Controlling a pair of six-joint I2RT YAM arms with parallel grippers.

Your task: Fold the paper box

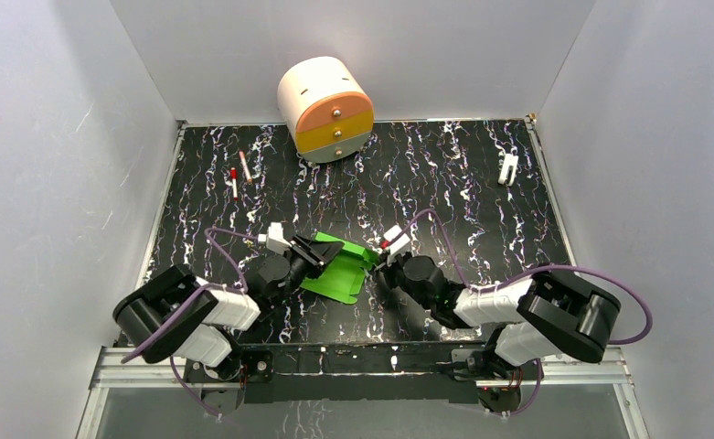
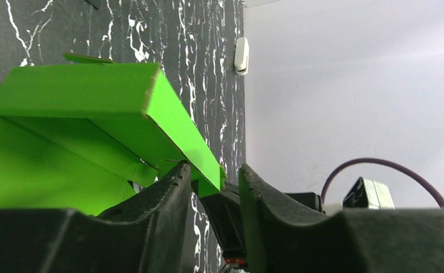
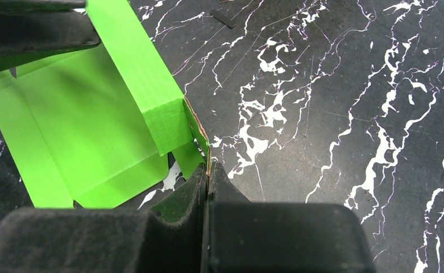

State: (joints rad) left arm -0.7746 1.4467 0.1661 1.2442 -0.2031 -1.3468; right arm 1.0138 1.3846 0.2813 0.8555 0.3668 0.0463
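The paper box is bright green card, partly folded, lying on the black marbled table between my two grippers. In the right wrist view one long wall stands raised above the flat panels. My right gripper is shut on the thin edge of a small end flap at the box's right side. My left gripper is open at the box's left side. The corner of the raised wall is beyond its fingers. Both grippers also show in the top view, left and right.
A cream cylinder with orange and yellow drawers stands at the back centre. Two red and white markers lie at the back left. A small white clip lies at the back right. White walls enclose the table.
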